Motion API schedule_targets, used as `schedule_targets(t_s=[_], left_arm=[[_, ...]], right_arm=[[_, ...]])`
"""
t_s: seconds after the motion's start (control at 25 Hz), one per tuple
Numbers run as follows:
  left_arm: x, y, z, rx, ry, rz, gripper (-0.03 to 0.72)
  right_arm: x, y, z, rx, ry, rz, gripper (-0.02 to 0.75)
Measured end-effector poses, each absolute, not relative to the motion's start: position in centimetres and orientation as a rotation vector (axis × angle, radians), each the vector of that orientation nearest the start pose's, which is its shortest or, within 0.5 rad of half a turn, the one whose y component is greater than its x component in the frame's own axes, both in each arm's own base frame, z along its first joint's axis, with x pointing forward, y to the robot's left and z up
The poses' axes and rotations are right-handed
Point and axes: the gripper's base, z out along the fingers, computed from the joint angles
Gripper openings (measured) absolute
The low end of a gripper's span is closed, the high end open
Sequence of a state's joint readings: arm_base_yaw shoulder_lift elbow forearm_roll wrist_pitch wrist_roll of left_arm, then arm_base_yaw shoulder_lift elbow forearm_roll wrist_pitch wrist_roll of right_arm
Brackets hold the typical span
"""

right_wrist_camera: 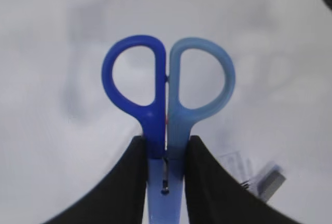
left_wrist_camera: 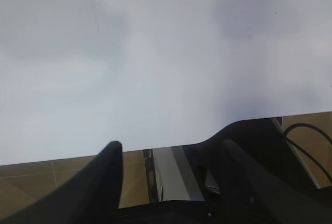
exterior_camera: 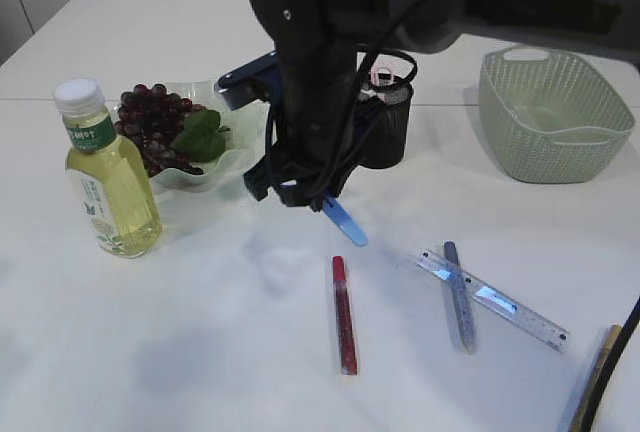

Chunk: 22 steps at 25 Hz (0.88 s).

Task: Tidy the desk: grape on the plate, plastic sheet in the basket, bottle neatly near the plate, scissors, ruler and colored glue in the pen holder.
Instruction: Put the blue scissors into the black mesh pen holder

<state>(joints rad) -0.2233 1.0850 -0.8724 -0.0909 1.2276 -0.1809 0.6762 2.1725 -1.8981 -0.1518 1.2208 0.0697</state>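
My right gripper is shut on the blue scissors and holds them above the table, in front of the black pen holder. The grapes lie on the clear plate. The bottle of yellow drink stands upright left of the plate. A red glue stick, a grey glue stick and the clear ruler lie on the table in front. My left gripper is open and empty over the table edge. I cannot make out the plastic sheet.
The green basket stands at the back right. A gold-coloured stick lies at the front right corner. The right arm's dark bulk crosses the top of the exterior view. The ruler's end shows in the right wrist view.
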Motion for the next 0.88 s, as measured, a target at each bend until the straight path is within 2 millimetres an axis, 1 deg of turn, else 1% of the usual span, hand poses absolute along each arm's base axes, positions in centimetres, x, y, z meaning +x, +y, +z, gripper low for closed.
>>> schedule_targets(t_s=[0.24,0.48,0.68,0.76,0.88], left_arm=[[16.7,-4.6,29.3,0.031,2.940,-0.193,0.426],[16.7,-4.6,29.3,0.031,2.940,-0.193,0.426],[16.7,-4.6,29.3,0.031,2.940,-0.193,0.426],[16.7,-4.6,29.3,0.031,2.940,-0.193,0.426],[16.7,-4.6,29.3,0.031,2.940,-0.193,0.426]], right_arm=[[38.8,25.3,23.5,-0.820,2.764,-0.110,0.182],[40.2,23.1,23.7,-0.745,2.783,-0.119,0.181],[40.8,21.9,23.8,-0.706,2.791,-0.128,0.181],[40.7,21.7,24.4,-0.699,2.778,-0.123,0.181],[40.6,21.7,26.0,-0.684,2.716,-0.093,0.181]])
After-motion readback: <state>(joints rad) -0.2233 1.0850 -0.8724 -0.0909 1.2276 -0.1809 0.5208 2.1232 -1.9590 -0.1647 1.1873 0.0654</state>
